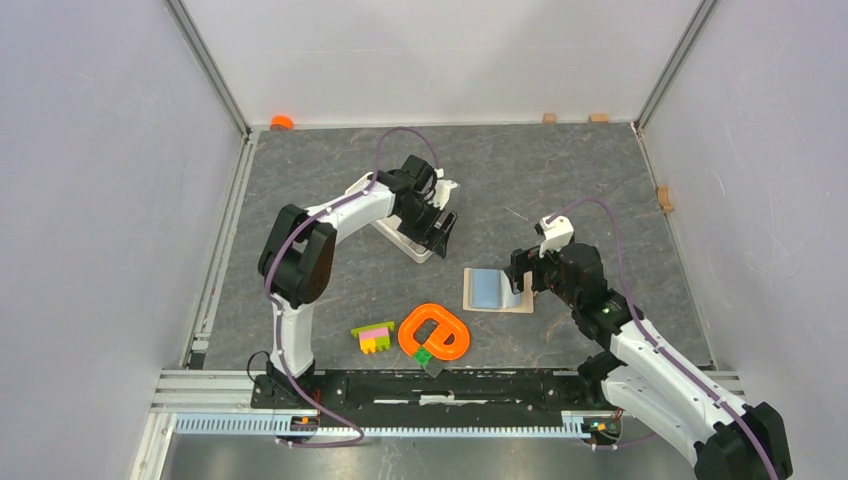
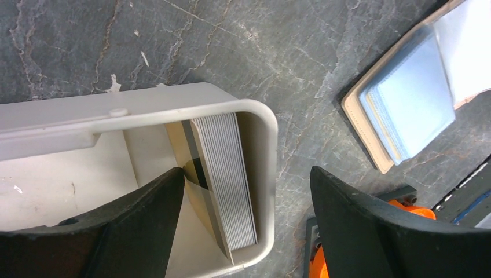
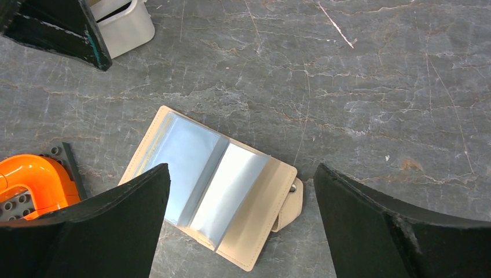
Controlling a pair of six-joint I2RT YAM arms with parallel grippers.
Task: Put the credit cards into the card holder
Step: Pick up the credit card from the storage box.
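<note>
The beige card holder (image 1: pixel 497 291) lies open on the grey table, its clear bluish sleeves up, and its clasp tab (image 3: pixel 292 204) points right. It also shows in the left wrist view (image 2: pixel 399 107). A stack of thin cards (image 2: pixel 226 179) stands on edge in the end of a white tray (image 2: pixel 263 127), with a gold-tan card (image 2: pixel 197 194) leaning beside it. My left gripper (image 2: pixel 248 174) is open and straddles that tray end, holding nothing. My right gripper (image 3: pixel 242 168) is open and empty, hovering well above the card holder (image 3: pixel 220 185).
An orange curved toy piece (image 1: pixel 435 333), pink-yellow-green bricks (image 1: pixel 373 337) and a small green brick (image 1: pixel 424 355) lie near the front. The white tray (image 1: pixel 408 243) is left of the card holder. Walls enclose the table on three sides.
</note>
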